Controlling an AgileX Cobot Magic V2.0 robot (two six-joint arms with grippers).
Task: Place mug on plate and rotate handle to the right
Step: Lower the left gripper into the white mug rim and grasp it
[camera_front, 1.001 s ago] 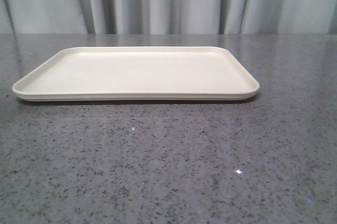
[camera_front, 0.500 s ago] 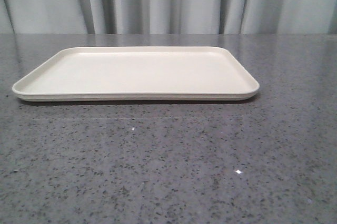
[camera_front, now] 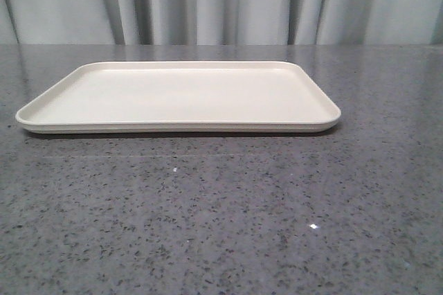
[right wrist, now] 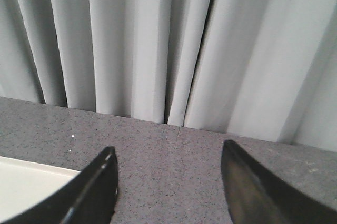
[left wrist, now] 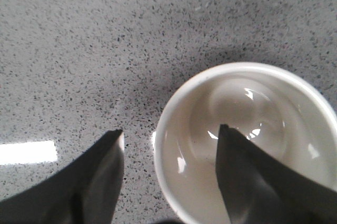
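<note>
The mug [left wrist: 247,103] is seen from above in the left wrist view, white and empty, standing on the grey speckled table. My left gripper [left wrist: 171,129] is open and straddles its rim: one finger [left wrist: 100,176] is outside the wall, the other [left wrist: 253,182] is inside the cup. The handle is out of view. The plate [camera_front: 173,127], a wide cream rectangle, lies bare on the table in the front view, where neither the mug nor any gripper shows. My right gripper [right wrist: 168,146] is open and holds nothing, with a corner of the plate [right wrist: 26,182] beside one finger.
The grey speckled table [camera_front: 221,226] runs from the plate to the near edge of the front view. A pale pleated curtain [camera_front: 221,4] hangs behind the table's far edge.
</note>
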